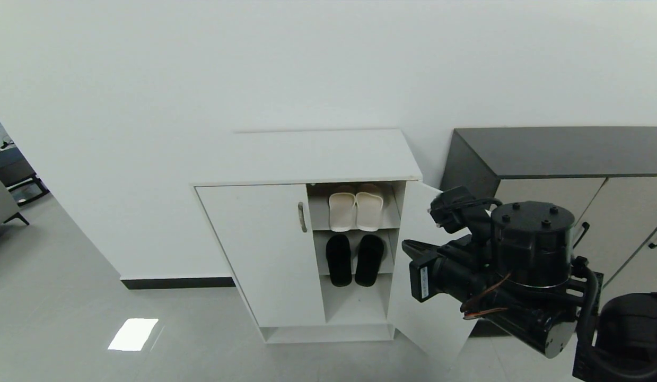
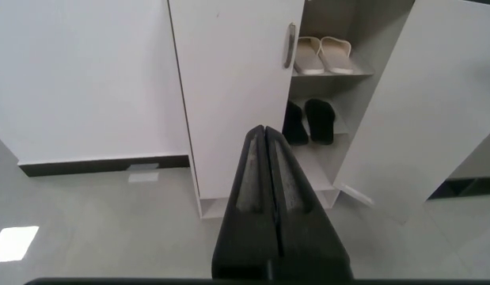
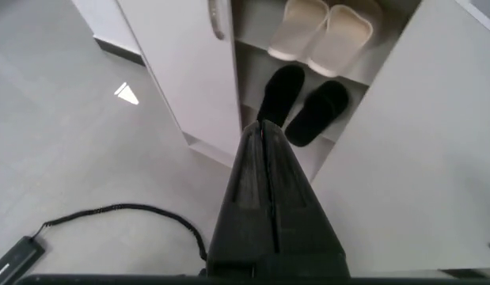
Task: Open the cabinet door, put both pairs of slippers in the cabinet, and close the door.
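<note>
- White slippers point(image 1: 356, 210) sit on the top shelf of the cabinet point(image 1: 328, 156), black slippers point(image 1: 355, 260) below.
- The door point(image 1: 423, 329) is open and needs closing.
- Left gripper point(image 2: 264, 131) and right gripper point(image 3: 263, 127) are pressed closed, holding nothing.

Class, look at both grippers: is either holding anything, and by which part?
Nothing is held: the left gripper and the right gripper are both shut and empty.
</note>
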Controlling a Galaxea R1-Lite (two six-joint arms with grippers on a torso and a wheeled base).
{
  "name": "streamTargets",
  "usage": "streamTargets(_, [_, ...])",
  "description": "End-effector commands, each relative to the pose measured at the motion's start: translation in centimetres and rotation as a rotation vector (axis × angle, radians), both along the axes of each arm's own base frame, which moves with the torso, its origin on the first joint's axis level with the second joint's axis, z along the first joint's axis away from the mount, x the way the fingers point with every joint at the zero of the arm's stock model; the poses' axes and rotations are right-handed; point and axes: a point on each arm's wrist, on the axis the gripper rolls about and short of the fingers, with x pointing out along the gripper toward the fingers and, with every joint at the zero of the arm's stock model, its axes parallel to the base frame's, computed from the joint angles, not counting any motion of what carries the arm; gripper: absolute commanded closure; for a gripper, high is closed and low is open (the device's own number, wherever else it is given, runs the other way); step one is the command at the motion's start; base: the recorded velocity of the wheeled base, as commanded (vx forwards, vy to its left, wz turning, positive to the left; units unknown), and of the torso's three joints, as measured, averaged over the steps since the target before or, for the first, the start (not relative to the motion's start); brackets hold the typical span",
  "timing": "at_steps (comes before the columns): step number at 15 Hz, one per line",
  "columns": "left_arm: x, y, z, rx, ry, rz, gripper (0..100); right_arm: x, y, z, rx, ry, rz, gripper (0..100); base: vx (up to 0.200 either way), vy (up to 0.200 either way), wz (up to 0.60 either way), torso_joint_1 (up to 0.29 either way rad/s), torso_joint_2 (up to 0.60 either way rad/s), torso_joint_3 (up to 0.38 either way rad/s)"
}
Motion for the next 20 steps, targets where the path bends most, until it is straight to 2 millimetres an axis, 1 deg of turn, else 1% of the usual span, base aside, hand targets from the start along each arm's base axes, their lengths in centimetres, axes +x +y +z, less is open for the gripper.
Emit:
streamTargets(1, [0.0, 0.0, 0.0, -0.001, 0.002, 0.0, 100, -0.1, -0.1, -0.1, -0.004, -0.003, -0.001, 100, 0.0, 0.0, 0.0, 0.0, 0.0, 0.0])
streamTargets(4, [0.0, 0.0, 0.0, -0.001, 0.0, 0.0, 100, -0.3, -0.3, -0.7, -0.031, -0.048, 0.014, 100, 0.0, 0.0, 0.0, 0.0, 0.0, 0.0])
streamTargets(6, [0.0, 0.0, 0.0, -0.002, 0.0, 0.0, 100, -0.3, -0.3, -0.7, -0.028, -0.056, 0.013, 100, 0.0, 0.0, 0.0, 0.0, 0.0, 0.0])
streamTargets(10, [0.0, 0.0, 0.0, -0.002, 0.0, 0.0, 100, -0.3, -0.3, -0.7, -0.018, -0.057, 0.04, 100, 0.0, 0.0, 0.0, 0.163, -0.35, -0.182])
streamTargets(11, [0.0, 0.0, 0.0, -0.002, 0.0, 0.0, 100, 0.3, -0.7, -0.5, -0.016, -0.074, 0.015, 100, 0.0, 0.0, 0.0, 0.061, -0.14, -0.071])
streamTargets(12, [0.0, 0.0, 0.0, -0.001, 0.0, 0.0, 100, 1.2, -1.4, -0.7, -0.037, -0.085, -0.021, 100, 0.0, 0.0, 0.0, 0.036, -0.06, -0.036])
streamTargets(14, [0.0, 0.0, 0.0, -0.002, 0.002, 0.0, 100, 3.3, -3.5, -0.1, -0.039, -0.102, -0.113, 100, 0.0, 0.0, 0.0, 0.0, 0.0, 0.0])
streamTargets(17, [0.0, 0.0, 0.0, -0.002, 0.0, 0.0, 100, 7.4, -8.6, 0.6, -0.074, -0.114, -0.306, 100, 0.0, 0.0, 0.0, 0.0, 0.0, 0.0])
streamTargets(18, [0.0, 0.0, 0.0, -0.002, 0.0, 0.0, 100, 8.5, -10.3, 0.7, -0.078, -0.104, -0.348, 100, 0.0, 0.0, 0.0, 0.0, 0.0, 0.0])
streamTargets(20, [0.0, 0.0, 0.0, -0.002, 0.0, 0.0, 100, 9.7, -13.0, 0.7, -0.098, -0.062, -0.395, 100, 0.0, 0.0, 0.0, 0.0, 0.0, 0.0])
